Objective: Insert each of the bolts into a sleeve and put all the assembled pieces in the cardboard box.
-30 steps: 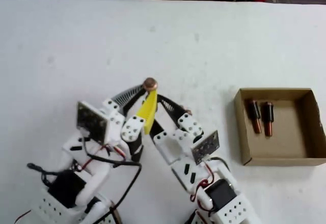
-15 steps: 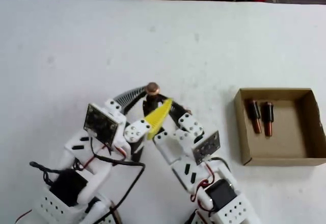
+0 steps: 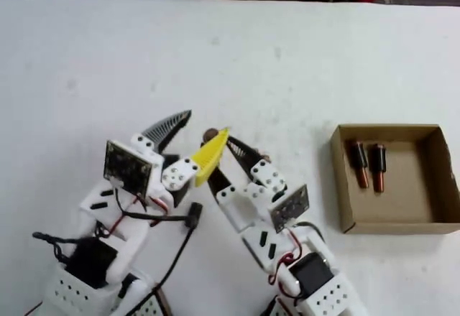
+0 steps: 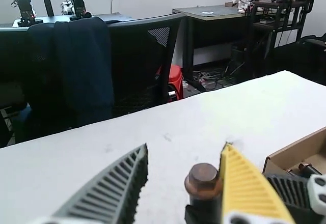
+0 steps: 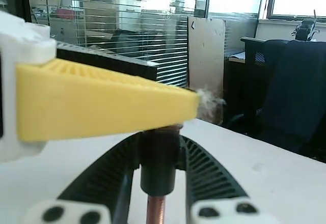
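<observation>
The right gripper (image 5: 159,145) is clamped on the black sleeve (image 5: 158,173) and holds it upright over the table (image 3: 287,64), near the middle and well left of the cardboard box (image 3: 343,187). The bolt (image 4: 202,179) sits in that sleeve, with its copper head on the upper end and copper shank showing out of the lower end. The left gripper (image 3: 206,124) stands apart around the head: its grey finger (image 4: 112,188) is off to the left, and its yellow finger (image 4: 244,188) is just beside the head on the right (whether it touches, I cannot tell). Two assembled pieces (image 3: 358,164) lie side by side in the far left part of the box.

This piece looks small, light and rigid, round, with only the bolt of metal, so it will likely slip in a loose hold and roll once set down. The bolt appears only slid in, not fixed. Tipped head-down it could drop out, so the head is best kept uppermost or the piece laid flat. The sleeve's mid-length, where the right gripper has it, seems the sound place to hold, since a grasp on the bare shank would risk pulling the two apart. Letting it go low inside the box, alongside the others, should keep it from bouncing or rolling against the wall
</observation>
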{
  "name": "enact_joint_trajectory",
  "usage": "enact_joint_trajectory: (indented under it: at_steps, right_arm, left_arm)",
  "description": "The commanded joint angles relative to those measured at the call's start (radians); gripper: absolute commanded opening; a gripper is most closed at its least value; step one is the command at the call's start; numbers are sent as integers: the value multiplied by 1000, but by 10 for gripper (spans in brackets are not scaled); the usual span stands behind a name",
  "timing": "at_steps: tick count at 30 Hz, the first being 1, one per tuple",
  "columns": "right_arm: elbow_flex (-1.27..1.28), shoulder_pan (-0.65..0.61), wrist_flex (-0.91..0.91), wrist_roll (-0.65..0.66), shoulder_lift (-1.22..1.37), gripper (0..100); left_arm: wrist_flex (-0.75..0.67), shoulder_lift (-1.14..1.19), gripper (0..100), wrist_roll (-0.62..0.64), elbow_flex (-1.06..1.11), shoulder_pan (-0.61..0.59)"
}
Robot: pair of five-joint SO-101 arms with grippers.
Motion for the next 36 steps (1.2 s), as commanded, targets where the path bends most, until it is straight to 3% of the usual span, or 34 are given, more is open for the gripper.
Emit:
enact_joint_trajectory:
  at_steps: [1,6,9,13,15,24,28,36]
  right_arm:
    - [8,7,-24,12,-22,18]
    - [8,7,16,12,-22,18]
    - [8,28,18,12,-22,18]
    - [-2,116,19,12,-22,17]
    - [-38,160,71,12,-22,17]
    - [-399,386,506,23,-22,18]
    - [-543,444,628,147,-15,18]
    - [-838,553,780,160,65,18]
  left_arm:
    - [5,-15,242,-2,-63,-56]
    - [41,-15,241,3,-157,-162]
    - [201,-15,190,0,-226,-191]
    - [413,-15,11,-2,-316,-193]
    - [457,-15,59,-2,-319,-197]
    - [480,-15,34,-2,-138,-361]
    - [480,-15,28,-2,-83,-415]
    - [496,-51,27,-3,-118,-420]
